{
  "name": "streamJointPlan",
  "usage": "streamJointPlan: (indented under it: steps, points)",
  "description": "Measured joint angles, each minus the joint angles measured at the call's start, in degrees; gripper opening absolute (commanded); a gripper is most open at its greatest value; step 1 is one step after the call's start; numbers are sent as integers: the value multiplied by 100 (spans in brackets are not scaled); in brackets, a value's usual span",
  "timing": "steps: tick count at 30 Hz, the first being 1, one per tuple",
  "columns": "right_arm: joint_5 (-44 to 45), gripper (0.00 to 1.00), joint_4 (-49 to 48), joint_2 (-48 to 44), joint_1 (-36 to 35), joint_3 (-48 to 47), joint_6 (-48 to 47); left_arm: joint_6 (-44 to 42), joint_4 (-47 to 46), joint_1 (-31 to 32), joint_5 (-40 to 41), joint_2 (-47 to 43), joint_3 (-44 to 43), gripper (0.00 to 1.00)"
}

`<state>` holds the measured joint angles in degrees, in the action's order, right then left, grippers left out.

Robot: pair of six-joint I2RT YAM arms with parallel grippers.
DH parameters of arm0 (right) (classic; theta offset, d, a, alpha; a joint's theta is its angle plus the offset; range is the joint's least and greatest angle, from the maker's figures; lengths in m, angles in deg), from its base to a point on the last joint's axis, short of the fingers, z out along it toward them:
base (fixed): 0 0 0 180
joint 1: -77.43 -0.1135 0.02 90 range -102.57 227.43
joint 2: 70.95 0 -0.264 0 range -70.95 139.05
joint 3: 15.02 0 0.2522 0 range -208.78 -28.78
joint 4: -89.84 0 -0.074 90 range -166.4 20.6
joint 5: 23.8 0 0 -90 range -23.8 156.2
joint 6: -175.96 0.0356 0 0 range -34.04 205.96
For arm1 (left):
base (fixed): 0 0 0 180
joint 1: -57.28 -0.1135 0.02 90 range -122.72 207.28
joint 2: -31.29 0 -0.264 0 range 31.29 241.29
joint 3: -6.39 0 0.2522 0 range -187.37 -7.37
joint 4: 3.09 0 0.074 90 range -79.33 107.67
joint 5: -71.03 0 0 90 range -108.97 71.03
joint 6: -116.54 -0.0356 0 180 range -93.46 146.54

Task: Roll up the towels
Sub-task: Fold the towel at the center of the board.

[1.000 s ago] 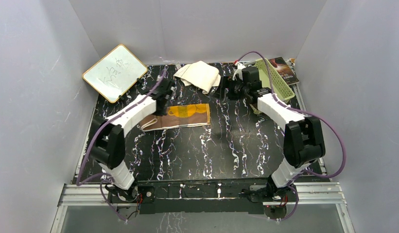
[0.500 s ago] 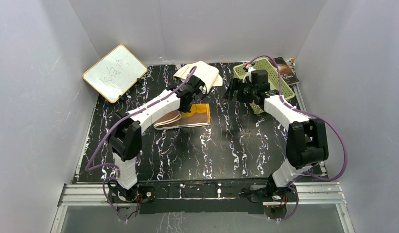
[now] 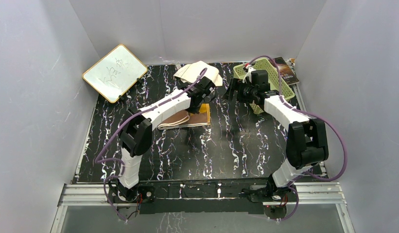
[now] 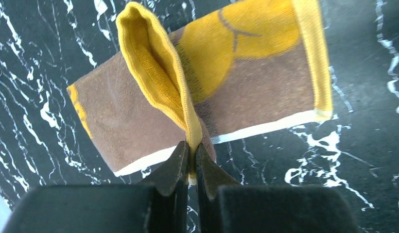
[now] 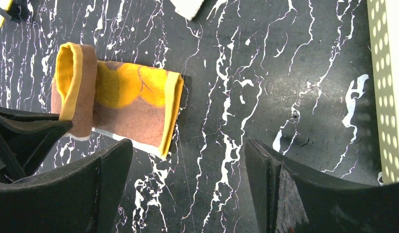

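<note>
Black marble-look tabletop [image 3: 212,150] with white veining, boxed in by plain grey-white walls. Both arm bases sit at the bottom edge of the top view.

Mid-frame, slightly left of centre: orange-yellow rectangular towel with brown back [image 4: 255,73], on the table, partly folded over, brown side up with a curved orange patch showing.

Left gripper [image 4: 190,151] is clamped narrow on that towel's yellow hem, pulling it up into an upright loop. The rest of the cloth lies flat.

Right gripper [image 5: 187,145] is spread wide, holding nothing, hovering over bare table just right of the towel.

Farther back, top centre: smaller cream-white towel [image 3: 197,72], loosely folded, apart from the orange one.

Upper right: pale green perforated plastic basket [image 3: 280,80], with a dark booklet [image 3: 286,70] at the corner beside it.

Upper left: light-framed whiteboard [image 3: 114,73] with scribbles on it, tilted at the table's far corner.
</note>
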<state>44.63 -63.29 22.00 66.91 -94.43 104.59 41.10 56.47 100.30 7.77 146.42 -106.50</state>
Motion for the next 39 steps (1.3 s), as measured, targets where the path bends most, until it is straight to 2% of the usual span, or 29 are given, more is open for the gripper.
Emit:
streamJointPlan:
  steps: [8, 35, 39]
  points:
    - [-2, 84, 0, 0, 15, 101, 0, 85, 66, 175, -140, 184, -542, 0]
    - [-90, 84, -7, 0, 22, 144, 42, 260, -52, 267, -481, 535, -640, 0]
    - [-92, 85, -4, 4, 22, 170, 61, 271, -201, 267, -595, 553, -638, 12]
